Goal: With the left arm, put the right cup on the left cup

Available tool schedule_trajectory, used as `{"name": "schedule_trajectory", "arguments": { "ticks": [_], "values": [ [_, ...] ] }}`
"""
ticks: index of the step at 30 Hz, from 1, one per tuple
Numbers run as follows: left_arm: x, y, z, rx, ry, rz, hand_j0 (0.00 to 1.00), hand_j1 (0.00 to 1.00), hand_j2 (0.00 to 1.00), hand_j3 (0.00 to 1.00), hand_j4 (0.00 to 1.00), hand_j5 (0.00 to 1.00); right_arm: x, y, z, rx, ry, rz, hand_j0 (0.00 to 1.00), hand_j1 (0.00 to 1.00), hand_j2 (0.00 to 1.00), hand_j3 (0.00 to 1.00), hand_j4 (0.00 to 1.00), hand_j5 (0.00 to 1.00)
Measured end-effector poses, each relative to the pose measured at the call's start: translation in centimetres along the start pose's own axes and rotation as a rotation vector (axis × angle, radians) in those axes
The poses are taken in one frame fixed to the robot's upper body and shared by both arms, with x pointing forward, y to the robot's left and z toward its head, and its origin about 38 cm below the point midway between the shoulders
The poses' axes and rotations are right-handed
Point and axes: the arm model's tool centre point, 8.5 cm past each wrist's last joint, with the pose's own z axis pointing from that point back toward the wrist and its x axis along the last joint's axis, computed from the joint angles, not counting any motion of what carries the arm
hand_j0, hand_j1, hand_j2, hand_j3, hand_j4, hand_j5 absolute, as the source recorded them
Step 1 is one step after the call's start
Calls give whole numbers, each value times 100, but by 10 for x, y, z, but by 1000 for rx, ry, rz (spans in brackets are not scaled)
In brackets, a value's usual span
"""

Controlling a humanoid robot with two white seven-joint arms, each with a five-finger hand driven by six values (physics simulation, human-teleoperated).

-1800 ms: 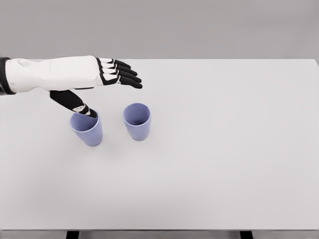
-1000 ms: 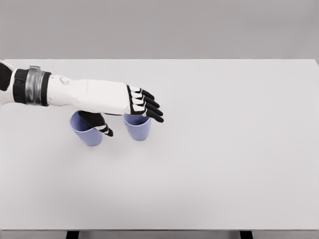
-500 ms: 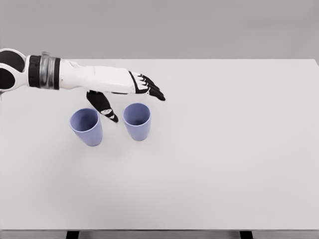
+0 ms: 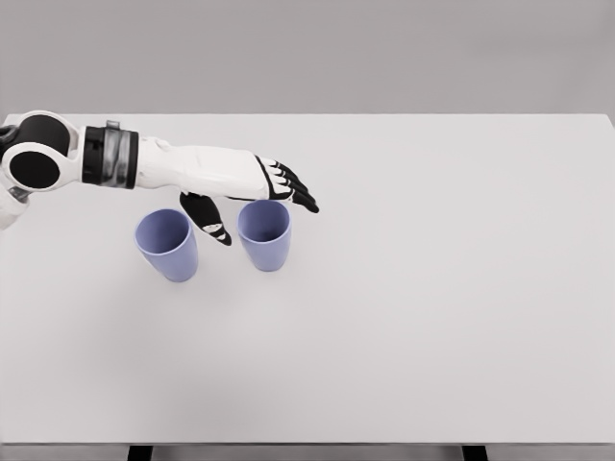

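While both cups stand upright, I see my left hand [image 4: 252, 195] spread over the right cup [image 4: 264, 233], empty, beside the left cup [image 4: 167, 244].

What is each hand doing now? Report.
Left hand: open, holding nothing, over the right cup.
Right hand: not in view.

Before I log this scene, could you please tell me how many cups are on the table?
2. The left cup stands upright near the table's left side; the right cup stands beside it, apart, under the left hand.
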Motion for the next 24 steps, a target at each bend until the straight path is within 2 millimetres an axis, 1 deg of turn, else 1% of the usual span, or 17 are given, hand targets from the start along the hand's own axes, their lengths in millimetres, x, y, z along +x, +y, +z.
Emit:
{"name": "schedule_trajectory", "arguments": {
  "ticks": [4, 12, 14, 16, 20, 24],
  "values": [
    [-2, -1, 0, -15, 17, -23, 100, 100, 100, 100, 100, 100, 0, 0, 0, 0, 0, 0, 100, 100, 100, 100, 100, 100],
    [-15, -4, -4, -44, 69, -56, 100, 100, 100, 100, 100, 100, 0, 0, 0, 0, 0, 0, 100, 100, 100, 100, 100, 100],
    [-16, -5, -5, -44, 70, -55, 100, 100, 100, 100, 100, 100, 0, 0, 0, 0, 0, 0, 100, 100, 100, 100, 100, 100],
    [-16, -10, -9, -48, 63, -44, 100, 100, 100, 100, 100, 100, 0, 0, 0, 0, 0, 0, 100, 100, 100, 100, 100, 100],
    [-15, -12, -15, -49, 53, -43, 100, 100, 100, 100, 100, 100, 0, 0, 0, 0, 0, 0, 100, 100, 100, 100, 100, 100],
    [-14, -12, -17, -51, 50, -43, 100, 100, 100, 100, 100, 100, 0, 0, 0, 0, 0, 0, 100, 100, 100, 100, 100, 100]
  ]
}}
